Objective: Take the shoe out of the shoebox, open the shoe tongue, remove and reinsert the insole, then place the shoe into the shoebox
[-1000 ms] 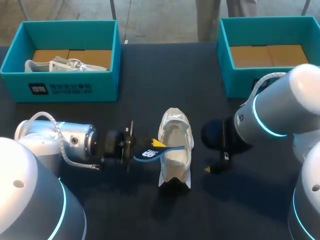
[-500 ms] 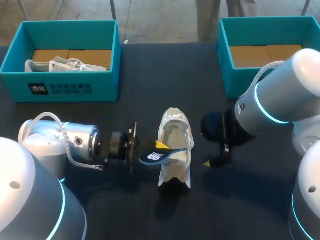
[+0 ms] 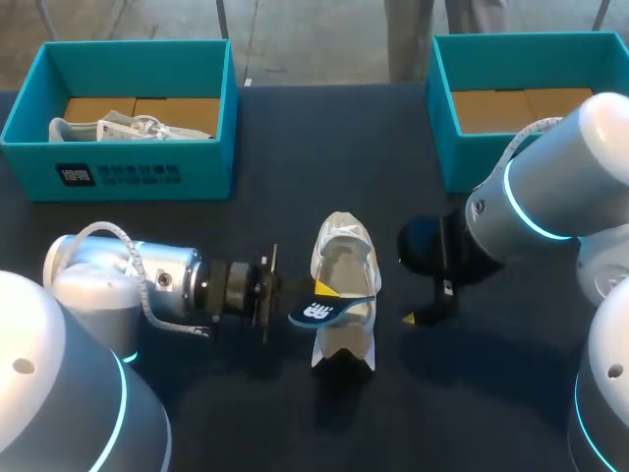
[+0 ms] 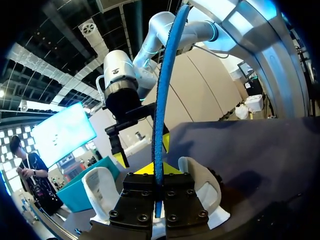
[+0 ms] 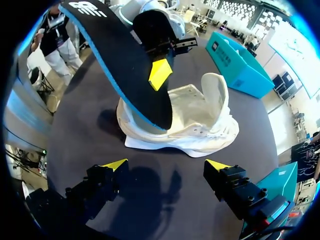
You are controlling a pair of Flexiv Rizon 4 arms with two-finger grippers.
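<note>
Teal shoebox (image 3: 128,175), spare shoe (image 3: 118,126) inside; insole (image 3: 319,312) across shoe (image 3: 346,261).

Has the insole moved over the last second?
Yes. The insole, held by the left gripper, has shifted rightward, further across the white shoe, which stayed put.

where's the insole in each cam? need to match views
Head view: insole at mid-table, lying across the white shoe, held in the left gripper.
Left wrist view: edge-on blue strip rising from between that gripper's fingers, shoe beyond.
Right wrist view: dark top face over the shoe, ahead of the open right gripper.
Shared landmark: the white shoe.
</note>
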